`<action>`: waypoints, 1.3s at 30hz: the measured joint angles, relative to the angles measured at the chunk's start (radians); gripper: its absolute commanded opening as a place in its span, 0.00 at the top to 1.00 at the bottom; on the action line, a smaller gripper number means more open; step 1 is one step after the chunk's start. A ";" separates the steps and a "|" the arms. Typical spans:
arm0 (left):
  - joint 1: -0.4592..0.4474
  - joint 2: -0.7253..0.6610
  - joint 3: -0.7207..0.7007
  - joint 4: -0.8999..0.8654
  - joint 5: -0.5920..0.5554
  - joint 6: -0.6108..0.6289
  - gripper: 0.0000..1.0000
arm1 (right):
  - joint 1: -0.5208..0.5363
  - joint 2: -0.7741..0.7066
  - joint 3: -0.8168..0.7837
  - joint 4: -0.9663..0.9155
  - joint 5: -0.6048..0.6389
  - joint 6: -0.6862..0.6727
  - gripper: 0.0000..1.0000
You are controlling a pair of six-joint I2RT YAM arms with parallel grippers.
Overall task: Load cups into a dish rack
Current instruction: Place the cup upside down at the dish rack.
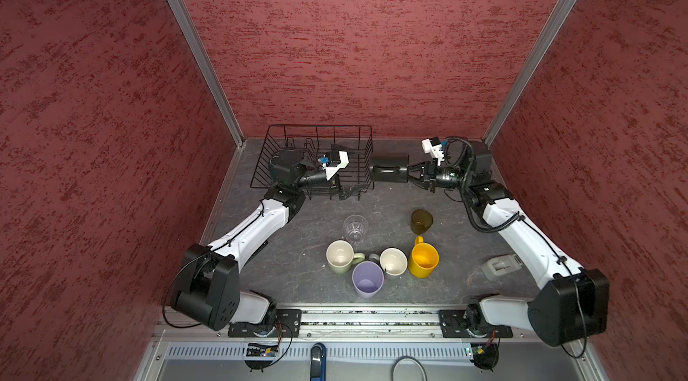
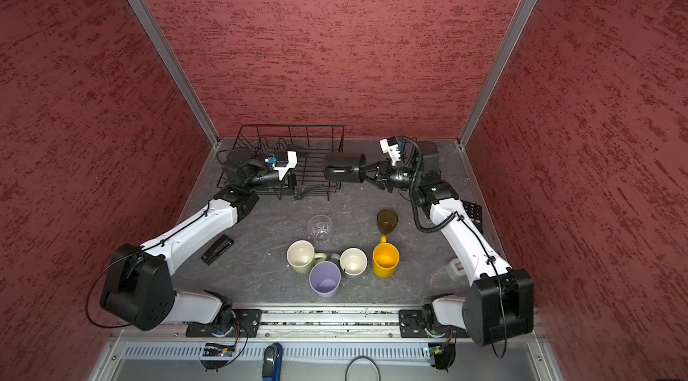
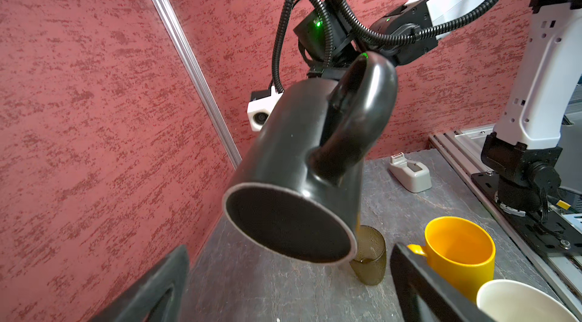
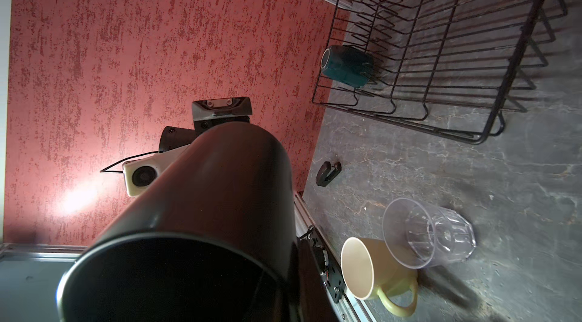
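Observation:
My right gripper [image 1: 411,171] is shut on the rim of a black mug [image 1: 389,168], holding it on its side in the air just right of the black wire dish rack [image 1: 316,129]. My left gripper [image 1: 348,172] is open over the rack's right end, and the mug's base [image 3: 283,223] faces its spread fingers. A teal mug [image 4: 346,65] lies inside the rack. On the table stand a clear glass [image 1: 355,228], an amber tumbler [image 1: 421,221], a pale green mug [image 1: 340,257], a grey mug [image 1: 393,262], a yellow mug [image 1: 423,260] and a lilac tumbler [image 1: 368,279].
A black stapler [image 2: 217,248] lies by the left arm. A grey dispenser-like object [image 1: 500,266] sits near the right arm, and a black calculator [image 2: 473,213] lies behind it. Red walls close in the table on three sides.

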 measured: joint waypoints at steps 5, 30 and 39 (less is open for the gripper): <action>-0.030 0.020 0.033 0.026 0.011 -0.010 0.00 | 0.000 -0.001 -0.025 0.029 -0.004 0.019 1.00; -0.095 0.135 0.119 0.057 0.079 -0.044 0.00 | 0.034 -0.016 -0.088 0.165 -0.009 0.104 1.00; -0.111 0.168 0.130 0.069 0.086 -0.058 0.02 | 0.047 -0.016 -0.092 0.211 -0.011 0.130 1.00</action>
